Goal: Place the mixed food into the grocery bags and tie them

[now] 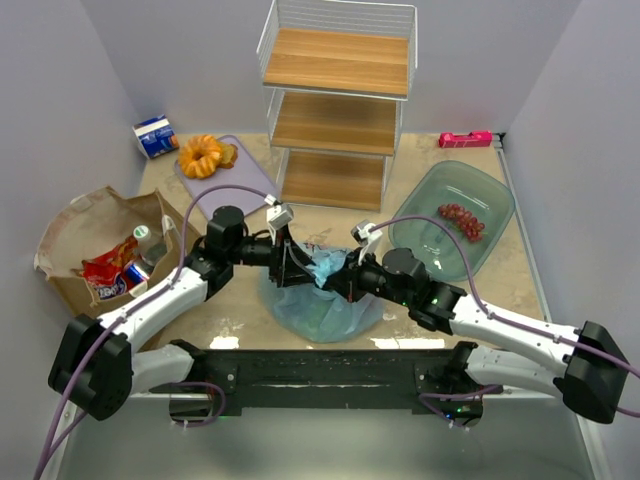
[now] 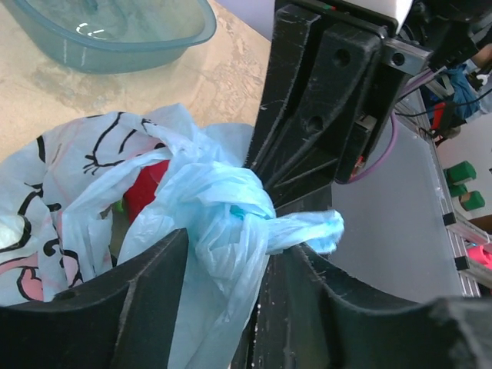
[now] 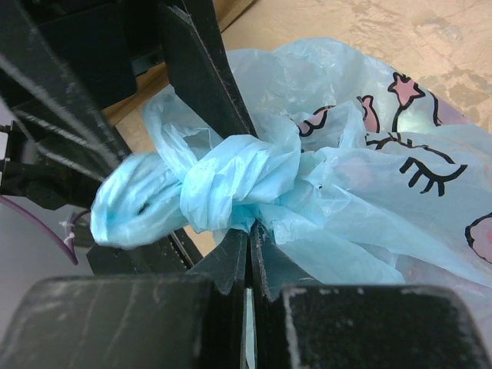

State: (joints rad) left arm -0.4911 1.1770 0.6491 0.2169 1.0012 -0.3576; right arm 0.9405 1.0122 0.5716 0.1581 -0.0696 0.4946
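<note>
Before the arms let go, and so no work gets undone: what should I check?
1. knot in light-blue plastic bag: tied, ok.
2. right gripper shut on the bag at the knot: ok.
3. left gripper jaws apart, plastic loose between them: ok.
4. grapes in green bowl, unbagged: not ok.
5. brown paper bag open, untied: not ok.

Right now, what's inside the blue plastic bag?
The blue plastic bag is knotted. Through a gap, something red and a speck of green show; printed plastic covers the rest.
</note>
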